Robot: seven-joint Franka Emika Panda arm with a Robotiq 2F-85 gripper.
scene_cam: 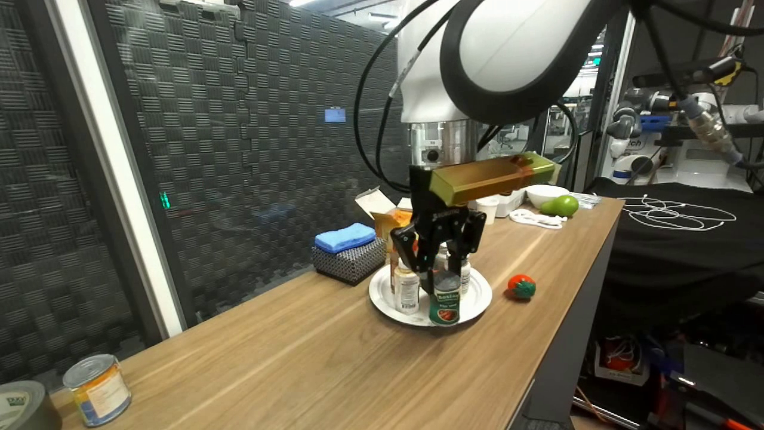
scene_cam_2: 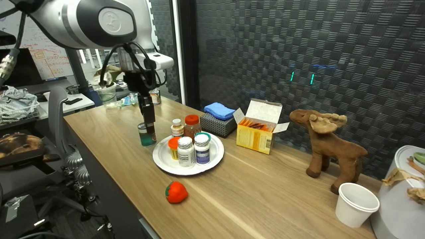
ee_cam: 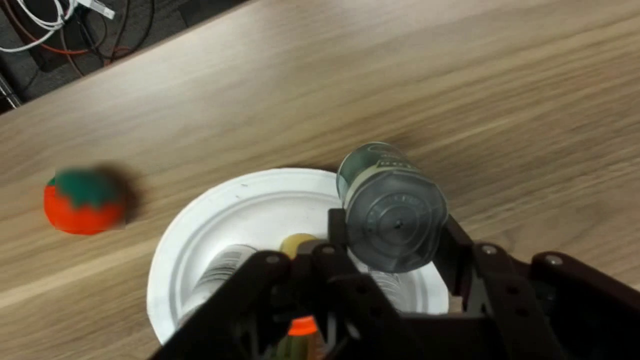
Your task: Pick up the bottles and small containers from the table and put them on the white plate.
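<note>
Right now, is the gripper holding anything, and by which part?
Yes: the gripper has the green container by its grey lid, pinched from both sides.

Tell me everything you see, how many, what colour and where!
Table: 1, brown, all views
Plate: 1, white, on table
Containers: at least 5, mixed, on plate
Green bottle: 1, green, in gripper
Tomato lookalike: 1, red and green, beside plate
Box: 1, dark, near plate
Cloth: 1, blue, on box
Carton: 1, yellow, near box
Moose toy: 1, brown, near carton
Cup stack: 1, white, beside moose toy
Bowl: 1, white, near fruit
Fruit: count unclear, green, near bowl
Can: 1, multicoloured, beside tape
Tape: 1, grey, beside can
Clutter: uncounted, mixed, elsewhere
Arm: 1, white and black, above table
Gripper: 1, black, holding green bottle
</note>
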